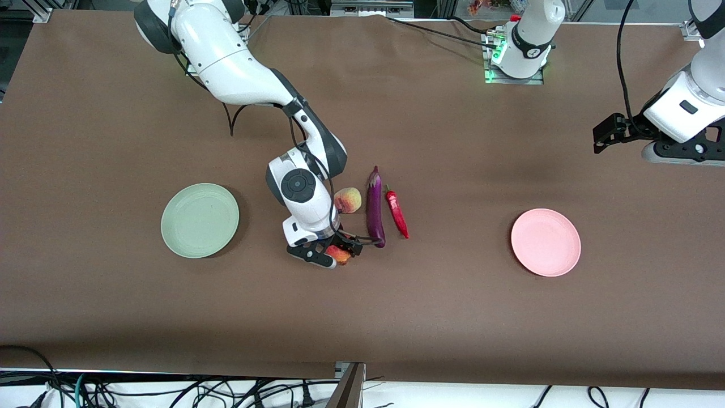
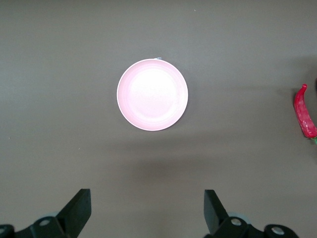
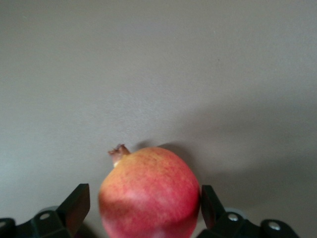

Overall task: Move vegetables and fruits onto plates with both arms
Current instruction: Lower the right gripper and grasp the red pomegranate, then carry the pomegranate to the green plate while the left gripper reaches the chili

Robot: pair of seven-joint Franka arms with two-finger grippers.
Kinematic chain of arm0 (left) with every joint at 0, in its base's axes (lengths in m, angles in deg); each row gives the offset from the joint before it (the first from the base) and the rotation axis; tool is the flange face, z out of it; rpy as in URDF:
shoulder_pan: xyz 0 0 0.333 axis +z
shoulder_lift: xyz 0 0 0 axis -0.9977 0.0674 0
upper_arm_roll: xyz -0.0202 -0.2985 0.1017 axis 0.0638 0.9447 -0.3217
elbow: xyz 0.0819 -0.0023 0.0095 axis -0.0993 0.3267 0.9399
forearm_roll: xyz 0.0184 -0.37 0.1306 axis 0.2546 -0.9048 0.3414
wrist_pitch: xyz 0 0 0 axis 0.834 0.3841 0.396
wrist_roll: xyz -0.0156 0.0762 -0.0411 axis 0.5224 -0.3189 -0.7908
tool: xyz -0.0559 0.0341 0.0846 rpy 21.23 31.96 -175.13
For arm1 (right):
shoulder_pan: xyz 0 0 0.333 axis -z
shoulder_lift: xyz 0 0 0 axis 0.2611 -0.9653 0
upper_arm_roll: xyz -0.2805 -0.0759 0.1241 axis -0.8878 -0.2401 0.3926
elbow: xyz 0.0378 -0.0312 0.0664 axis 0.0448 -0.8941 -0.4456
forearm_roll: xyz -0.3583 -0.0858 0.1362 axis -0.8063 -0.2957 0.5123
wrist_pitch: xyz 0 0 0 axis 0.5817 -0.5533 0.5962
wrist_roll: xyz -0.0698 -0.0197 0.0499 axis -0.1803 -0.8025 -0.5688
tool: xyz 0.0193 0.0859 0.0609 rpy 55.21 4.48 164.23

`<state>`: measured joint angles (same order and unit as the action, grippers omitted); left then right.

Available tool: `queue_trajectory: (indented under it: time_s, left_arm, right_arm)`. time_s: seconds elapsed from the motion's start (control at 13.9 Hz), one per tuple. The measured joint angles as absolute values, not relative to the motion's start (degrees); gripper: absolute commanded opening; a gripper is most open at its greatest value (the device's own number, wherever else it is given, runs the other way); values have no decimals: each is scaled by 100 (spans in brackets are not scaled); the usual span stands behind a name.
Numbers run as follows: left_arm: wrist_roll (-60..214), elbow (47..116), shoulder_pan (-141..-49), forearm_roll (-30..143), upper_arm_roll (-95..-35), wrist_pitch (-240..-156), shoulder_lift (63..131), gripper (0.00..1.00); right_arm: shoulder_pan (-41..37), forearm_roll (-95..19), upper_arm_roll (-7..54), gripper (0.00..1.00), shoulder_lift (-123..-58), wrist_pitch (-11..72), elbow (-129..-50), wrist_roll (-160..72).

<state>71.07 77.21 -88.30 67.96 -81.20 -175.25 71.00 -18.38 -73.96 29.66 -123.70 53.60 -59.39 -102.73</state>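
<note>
1. Right gripper point(image 1: 334, 256) is low at the table, jaws spread around the red fruit point(image 3: 148, 193), one finger touching, not clamped.
2. Peach point(image 1: 348, 200), eggplant point(image 1: 374, 207), chili point(image 1: 397, 213) lie at the fruit's 12 to 2 o'clock.
3. Left gripper point(image 2: 147, 213) waits high near the pink plate point(image 2: 152, 94), jaws spread, holding nothing.
4. Green plate point(image 1: 200, 220) sits toward the right arm's end.

Two robot arms at a brown table point(image 1: 113, 317) with fruit, vegetables and two plates.

The right gripper point(image 1: 331, 254) sits low at a red fruit point(image 1: 338, 253), fingers either side of it. Just beside are a peach point(image 1: 348, 200), a purple eggplant point(image 1: 374, 207) and a red chili point(image 1: 397, 213). A green plate point(image 1: 200, 220) lies toward the right arm's end, a pink plate point(image 1: 545, 242) toward the left arm's end. The left gripper point(image 1: 605, 136) waits raised over the table.
</note>
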Motion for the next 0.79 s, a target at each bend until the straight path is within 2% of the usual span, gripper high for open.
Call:
queue_trajectory:
  time_s: [0.14, 0.22, 0.36, 0.58, 0.79]
  left_arm:
    - [7107, 7721, -8839, 6796, -8113, -17502, 7119, 100]
    - [7107, 7721, -8847, 6796, -8105, -17491, 7134, 100]
    - [7107, 7722, -8885, 6796, -8082, -17475, 7180, 100]
    - [7104, 7730, -9077, 6775, -8024, -17338, 7471, 100]
    - [7124, 7747, -9434, 6240, -7993, -17410, 8208, 100]
  right_arm:
    - [-1838, -7398, 2960, 47, -12402, 5373, -5935, -10272]
    - [-1838, -7401, 2944, 41, -12397, 5370, -5930, -10263]
    - [-1787, -7414, 2849, 41, -12339, 5151, -5909, -10064]
    - [-1442, -7418, 2664, 41, -11857, 3859, -5824, -8763]
    - [-886, -7417, 2520, 43, -11139, 2780, -6058, -7513]
